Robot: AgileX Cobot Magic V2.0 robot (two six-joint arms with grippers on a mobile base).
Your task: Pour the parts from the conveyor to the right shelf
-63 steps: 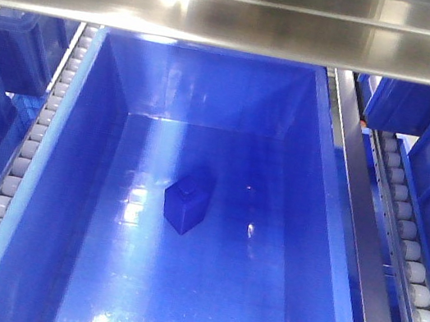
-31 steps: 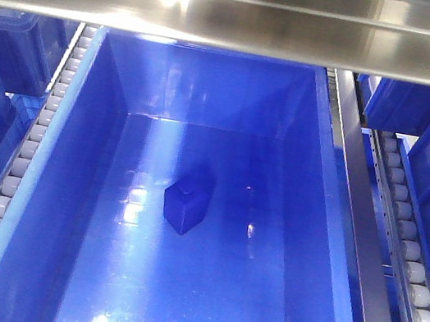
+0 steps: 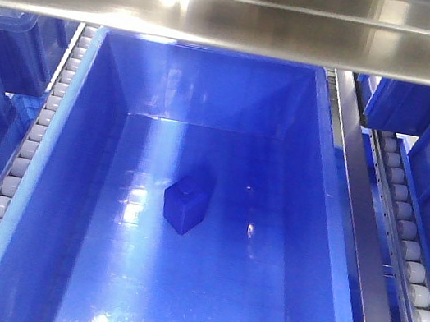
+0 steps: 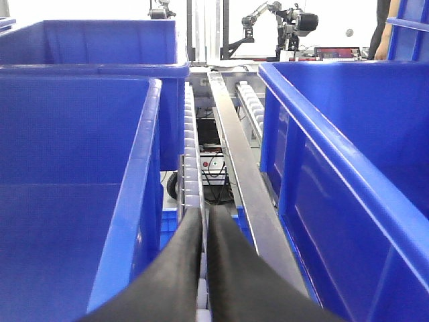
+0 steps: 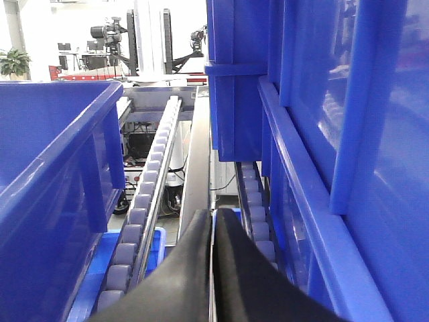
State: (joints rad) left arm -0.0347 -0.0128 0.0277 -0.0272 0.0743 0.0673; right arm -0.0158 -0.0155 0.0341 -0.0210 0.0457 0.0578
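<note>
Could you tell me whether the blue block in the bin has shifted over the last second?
No. The blue block sits at the same spot on the bin floor, equally far from the bin's back wall.

The front view looks steeply down into one bin (image 3: pixel 323 255); both wrist views face level along roller rails (image 4: pixel 191 154) between bins.

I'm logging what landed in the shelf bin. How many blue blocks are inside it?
1. The blue block sits on the floor of the middle bin, near its center, clear of every wall. The bin's near end is cropped.
</note>
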